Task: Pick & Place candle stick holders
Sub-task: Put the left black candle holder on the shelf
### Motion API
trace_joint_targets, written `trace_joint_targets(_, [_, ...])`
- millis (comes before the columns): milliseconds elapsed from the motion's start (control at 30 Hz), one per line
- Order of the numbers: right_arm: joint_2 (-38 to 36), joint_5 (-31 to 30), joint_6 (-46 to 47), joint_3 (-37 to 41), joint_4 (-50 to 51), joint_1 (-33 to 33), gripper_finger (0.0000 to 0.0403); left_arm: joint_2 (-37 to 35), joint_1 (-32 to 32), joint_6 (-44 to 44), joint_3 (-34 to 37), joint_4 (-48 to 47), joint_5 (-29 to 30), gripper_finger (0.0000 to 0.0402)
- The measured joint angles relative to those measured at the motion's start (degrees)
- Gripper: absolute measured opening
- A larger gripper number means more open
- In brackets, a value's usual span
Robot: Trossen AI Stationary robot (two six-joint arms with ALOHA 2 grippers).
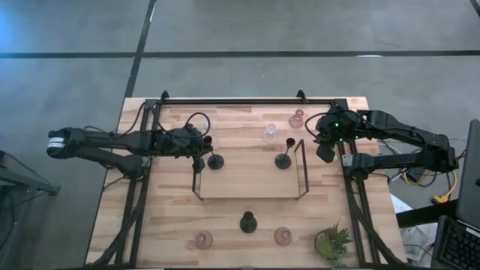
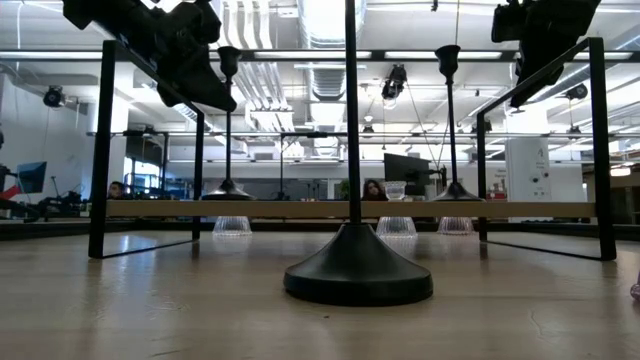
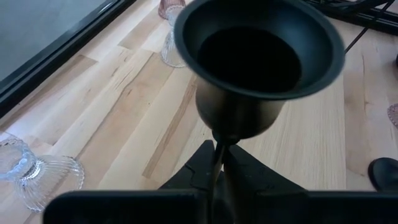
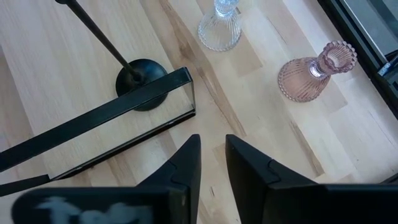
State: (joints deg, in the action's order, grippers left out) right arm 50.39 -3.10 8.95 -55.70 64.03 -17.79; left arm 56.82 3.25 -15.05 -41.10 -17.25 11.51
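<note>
A black candle stick holder (image 1: 215, 161) with a round base and thin stem stands on the raised wooden board (image 1: 247, 187) in the black frame, at its far left. My left gripper (image 1: 201, 154) is shut on it; its cup (image 3: 258, 56) fills the left wrist view. A second black holder (image 1: 283, 160) stands on its base at the board's far right. My right gripper (image 1: 327, 152) hangs beyond the frame's right end, open by a narrow gap (image 4: 212, 155) with nothing in it, above bare table. My left gripper pinches the holder's thin stem (image 3: 216, 152) between its two fingers, just below the cup. The fingers come from the table's left, slanting down, and lie across the stem. The holder stands upright with its base (image 2: 228, 188) on the board.
A clear glass holder (image 1: 270, 133) and a pink one (image 1: 297, 120) stand behind the frame, another clear one (image 1: 206, 127) at far left. Near the front edge stand a black holder (image 1: 249, 222), two pink ones (image 1: 204, 240) (image 1: 283, 236) and a green plant (image 1: 332, 242).
</note>
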Motion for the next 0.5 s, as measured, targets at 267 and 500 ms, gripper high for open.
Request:
trace_joint_targets(267, [0.0,0.0,0.0,0.0,0.0,0.0,0.0067,-0.1,0.0,1.6,0.0,0.7,0.2,0.0068])
trace_joint_targets(500, [0.0,0.0,0.0,0.0,0.0,0.0,0.0079,-0.1,0.0,3.1,0.0,0.8,1.6,0.0071])
